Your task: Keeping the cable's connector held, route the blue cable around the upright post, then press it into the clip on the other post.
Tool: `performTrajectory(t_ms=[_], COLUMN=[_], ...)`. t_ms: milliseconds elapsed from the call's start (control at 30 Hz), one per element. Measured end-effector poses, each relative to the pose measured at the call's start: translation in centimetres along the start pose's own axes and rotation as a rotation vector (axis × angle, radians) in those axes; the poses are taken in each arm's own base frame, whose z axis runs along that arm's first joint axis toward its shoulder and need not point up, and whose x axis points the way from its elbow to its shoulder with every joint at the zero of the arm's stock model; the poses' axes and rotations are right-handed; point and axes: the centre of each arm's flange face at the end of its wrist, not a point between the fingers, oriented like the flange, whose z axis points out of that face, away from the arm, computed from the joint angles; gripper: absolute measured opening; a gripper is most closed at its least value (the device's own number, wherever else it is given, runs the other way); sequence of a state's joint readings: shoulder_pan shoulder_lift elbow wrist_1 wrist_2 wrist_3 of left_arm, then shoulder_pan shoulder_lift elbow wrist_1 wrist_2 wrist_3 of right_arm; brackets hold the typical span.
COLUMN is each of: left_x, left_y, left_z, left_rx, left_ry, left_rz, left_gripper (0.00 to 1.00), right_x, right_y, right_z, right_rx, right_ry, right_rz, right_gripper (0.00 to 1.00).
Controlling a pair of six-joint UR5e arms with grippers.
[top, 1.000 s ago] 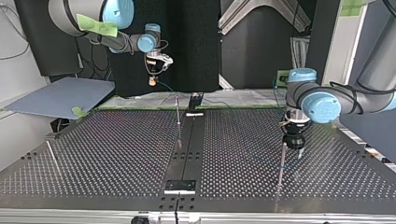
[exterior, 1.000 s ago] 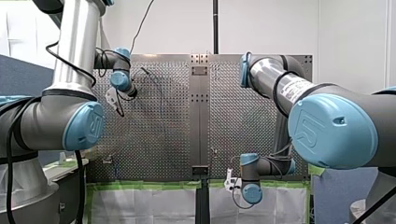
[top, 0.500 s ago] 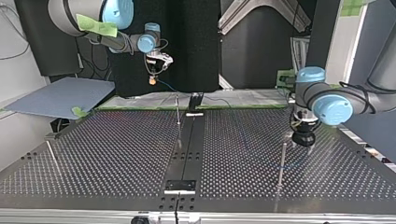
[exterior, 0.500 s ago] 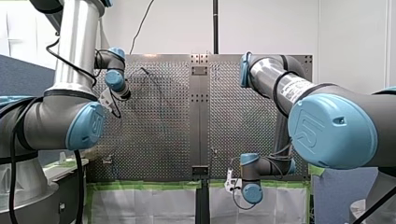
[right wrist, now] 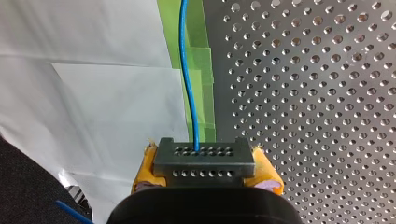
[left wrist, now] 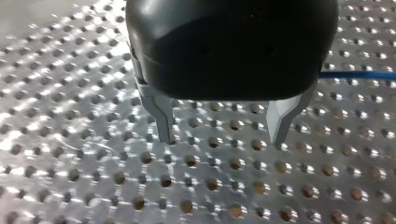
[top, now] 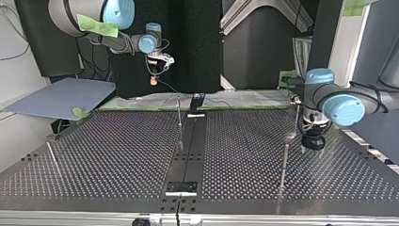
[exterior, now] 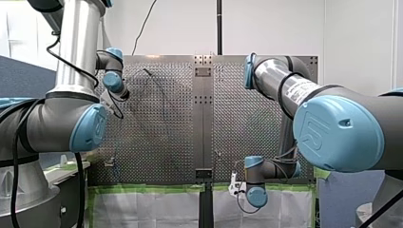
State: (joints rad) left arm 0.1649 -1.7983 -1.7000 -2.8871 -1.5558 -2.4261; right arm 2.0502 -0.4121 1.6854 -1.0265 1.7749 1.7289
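In the right wrist view my right gripper [right wrist: 201, 179] has its yellow pads shut on the dark multi-hole connector [right wrist: 201, 159]. The blue cable [right wrist: 187, 70] runs from the connector, ahead of the gripper, over the green tape. The top view shows this gripper [top: 153, 81] held above the table's far edge. My left gripper [left wrist: 222, 136] stands open just over the perforated plate with nothing between its metal fingers; a stretch of blue cable [left wrist: 359, 74] lies beside it. In the top view it [top: 312, 148] hangs just right of an upright post [top: 284, 162]. A second post [top: 179, 113] stands near the middle.
A black rail [top: 187, 150] runs down the middle of the perforated table [top: 113, 155]. A thin post [top: 51, 155] stands at the top view's left, beside a grey-blue board [top: 61, 96]. Green tape [right wrist: 198, 60] and white sheets [right wrist: 93, 102] lie past the plate's edge.
My left gripper has moved toward the top view's right, from right above the near post to beside it, staying open. My right gripper has kept the connector almost still.
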Motion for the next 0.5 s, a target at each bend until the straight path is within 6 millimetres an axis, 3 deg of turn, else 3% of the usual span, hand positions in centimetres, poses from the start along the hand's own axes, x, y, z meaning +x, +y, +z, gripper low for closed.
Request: performTrajectory(t_ms=[267, 500], left_x=[-1.4, -1.7], left_y=[-1.9, -2.2], left_z=[-1.5, -2.4], left_rx=[0.074, 0.100], left_ry=[-0.017, -0.029], left_rz=[-0.066, -0.117], left_gripper=[1.00, 1.00], right_x=[0.0, 0.0], right_y=[0.0, 0.0], right_z=[0.0, 0.0], right_rx=[0.001, 0.002], right_ry=[0.001, 0.000], right_rz=[0.000, 0.000], right_gripper=[0.00, 0.00])
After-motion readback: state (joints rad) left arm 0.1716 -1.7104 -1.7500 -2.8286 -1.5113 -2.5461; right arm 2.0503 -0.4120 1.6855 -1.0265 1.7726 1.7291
